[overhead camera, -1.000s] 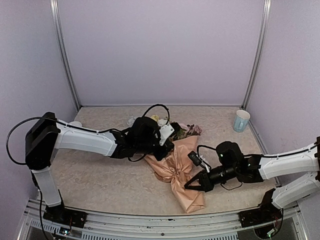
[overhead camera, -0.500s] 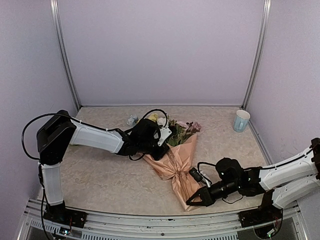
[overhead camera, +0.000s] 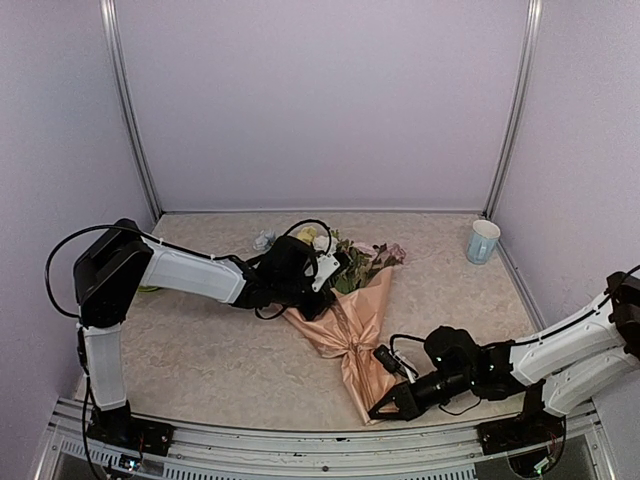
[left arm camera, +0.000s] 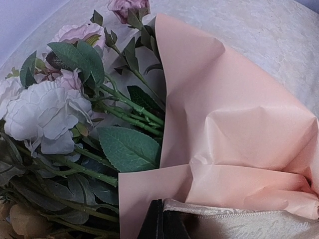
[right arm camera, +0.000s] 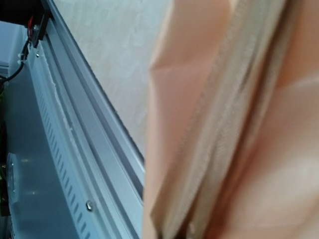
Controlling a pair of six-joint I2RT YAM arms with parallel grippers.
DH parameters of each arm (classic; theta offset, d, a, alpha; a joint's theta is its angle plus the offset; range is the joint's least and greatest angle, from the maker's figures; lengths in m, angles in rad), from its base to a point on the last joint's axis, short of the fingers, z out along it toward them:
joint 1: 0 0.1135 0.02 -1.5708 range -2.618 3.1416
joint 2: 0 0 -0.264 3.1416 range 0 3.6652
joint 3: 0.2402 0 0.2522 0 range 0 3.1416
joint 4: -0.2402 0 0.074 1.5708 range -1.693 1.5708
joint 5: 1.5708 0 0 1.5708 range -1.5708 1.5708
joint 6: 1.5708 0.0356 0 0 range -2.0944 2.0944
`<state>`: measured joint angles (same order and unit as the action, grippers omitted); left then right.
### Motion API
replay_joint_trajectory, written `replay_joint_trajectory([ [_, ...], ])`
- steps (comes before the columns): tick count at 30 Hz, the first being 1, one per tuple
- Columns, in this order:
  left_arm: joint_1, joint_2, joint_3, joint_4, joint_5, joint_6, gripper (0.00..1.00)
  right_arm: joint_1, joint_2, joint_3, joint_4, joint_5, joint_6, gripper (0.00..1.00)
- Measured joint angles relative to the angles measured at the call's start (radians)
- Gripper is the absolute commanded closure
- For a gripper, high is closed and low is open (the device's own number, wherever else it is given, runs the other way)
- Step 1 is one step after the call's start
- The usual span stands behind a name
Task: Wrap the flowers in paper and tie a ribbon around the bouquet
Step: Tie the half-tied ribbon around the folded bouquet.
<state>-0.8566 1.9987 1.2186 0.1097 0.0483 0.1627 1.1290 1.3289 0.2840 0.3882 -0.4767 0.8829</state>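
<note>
The bouquet lies on the table, its flowers [overhead camera: 358,262] pointing to the far side and the peach-pink paper [overhead camera: 362,312] pinched in at a waist. In the left wrist view white and pink flowers [left arm camera: 47,112] and green leaves fill the left, with the paper [left arm camera: 234,124] on the right. My left gripper [overhead camera: 312,308] sits at the cone's left edge; its fingers [left arm camera: 163,225] are shut, with the tan ribbon [left arm camera: 239,221] running out to the right. My right gripper [overhead camera: 381,411] is at the paper's near tip, shut on the ribbon [right arm camera: 227,119], which stretches up across that view.
A pale blue cup [overhead camera: 483,241] stands at the far right of the table. A pale blue flower [overhead camera: 264,240] lies behind the left arm. The metal rail [right arm camera: 75,149] of the table's near edge is close beside the right gripper.
My right gripper has drawn back toward the near edge. The bouquet's tail has swung with it and the cone lies straighter. The left gripper has shifted only a little.
</note>
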Motion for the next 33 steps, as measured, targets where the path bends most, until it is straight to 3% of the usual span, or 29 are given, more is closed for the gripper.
replay_joint_trajectory([
  [24,0.027,0.0,-0.017,-0.019,0.078,0.003,1.0,0.096,0.085,0.057,0.034,0.04,0.041,1.0],
  [33,0.034,-0.032,-0.058,-0.006,0.094,0.003,1.0,0.115,0.095,0.144,-0.091,0.047,-0.024,1.0],
])
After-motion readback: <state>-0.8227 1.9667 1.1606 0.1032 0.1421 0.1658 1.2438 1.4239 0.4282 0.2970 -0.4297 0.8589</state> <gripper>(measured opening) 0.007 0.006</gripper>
